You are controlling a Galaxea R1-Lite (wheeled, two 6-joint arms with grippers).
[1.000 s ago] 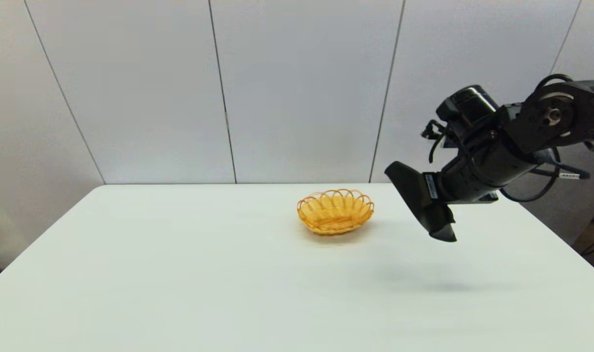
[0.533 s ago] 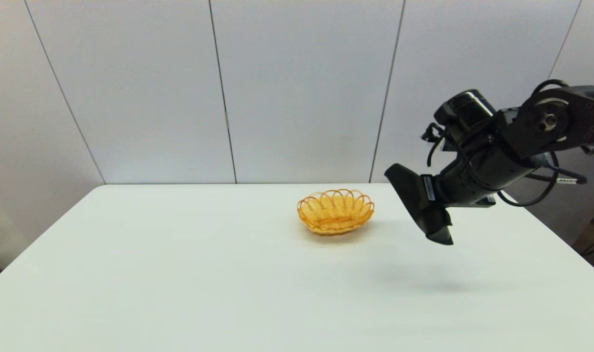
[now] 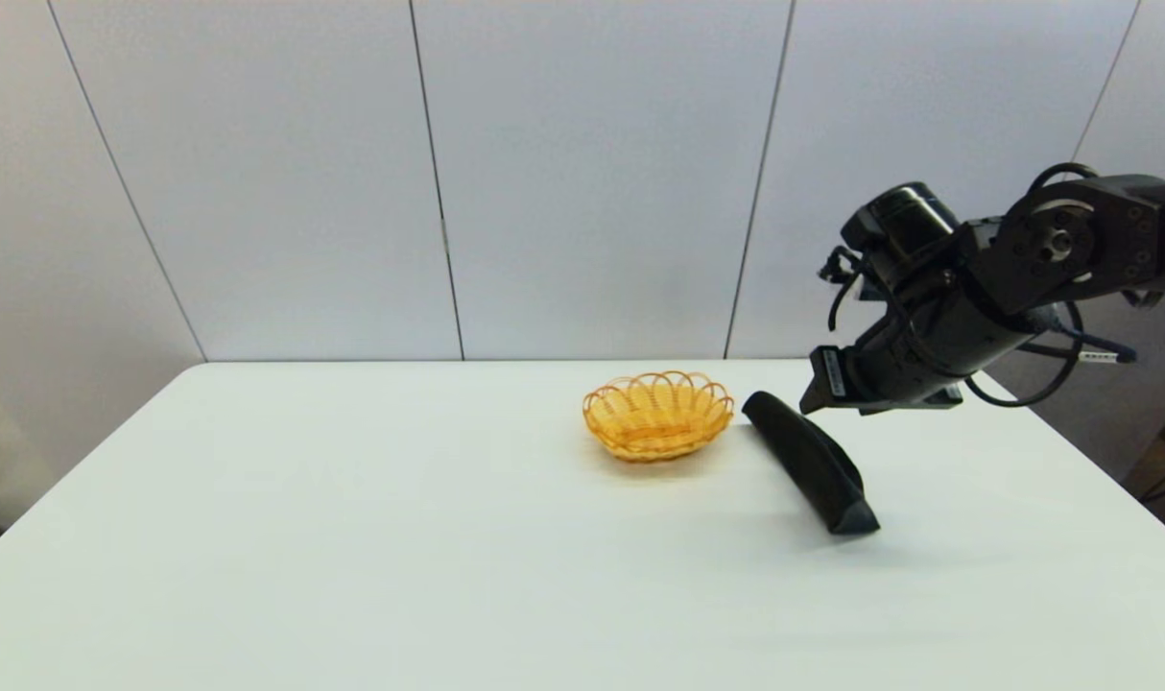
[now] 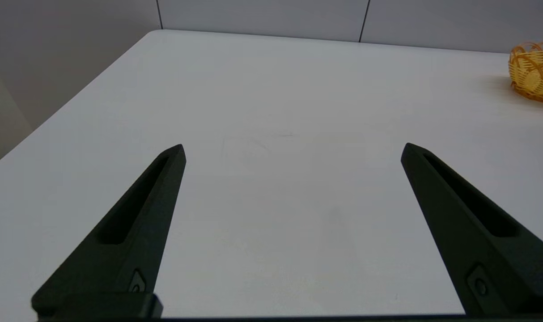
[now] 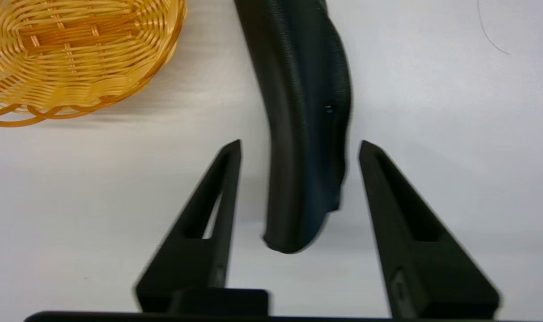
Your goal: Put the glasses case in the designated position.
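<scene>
1. Black leather-look glasses case (image 3: 808, 461) is down on the white table (image 3: 352, 537), lying right of centre in the head view, just beside the wicker basket (image 3: 657, 415) and apart from it. Half a second ago it hung in the air from the right gripper (image 3: 818, 393); now it rests flat on bare tabletop, wedge end toward the lower right.

2. Right gripper hovers above the case's far end, upper right of the frame, jaws spread wide with nothing between them but air. In its wrist view the fingers (image 5: 209, 210) straddle the case (image 5: 303, 125) without touching it.

3. My read: the release has happened and the placing looks as good as done, with only the arm's retreat left.

4. Left gripper (image 4: 294, 147) sits parked over bare table, jaws wide apart, the basket (image 4: 533, 71) just in sight at the upper right.

5. The count: one glasses case, one basket, one table, two grippers, both empty.
</scene>
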